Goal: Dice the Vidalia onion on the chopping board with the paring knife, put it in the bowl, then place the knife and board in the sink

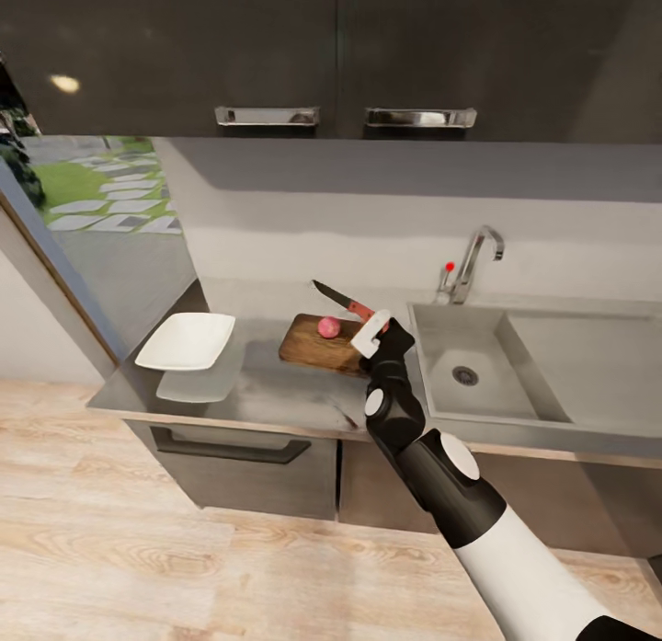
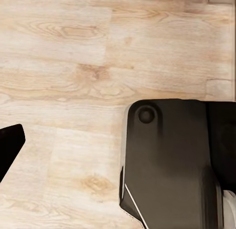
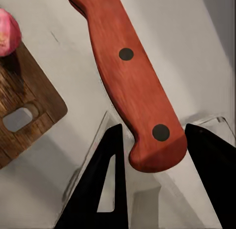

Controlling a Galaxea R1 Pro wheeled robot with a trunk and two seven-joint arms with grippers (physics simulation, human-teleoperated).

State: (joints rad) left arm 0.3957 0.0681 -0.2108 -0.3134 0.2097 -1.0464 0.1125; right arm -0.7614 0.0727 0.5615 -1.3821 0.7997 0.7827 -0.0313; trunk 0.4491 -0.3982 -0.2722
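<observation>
Black right gripper clamped on red-orange-handled paring knife, blade aimed far-left; small pinkish-red Vidalia onion just left, on dark brown wooden chopping board.

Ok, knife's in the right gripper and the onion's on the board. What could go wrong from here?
1. The right gripper pinches only the butt end of the red-handled paring knife, so it may pivot or slip when pressed down.
2. The small round pinkish onion sits loose on the dark brown wooden chopping board and could roll off under the blade.
3. The board lies close to the grey steel sink, so a runaway onion may drop back in.
</observation>
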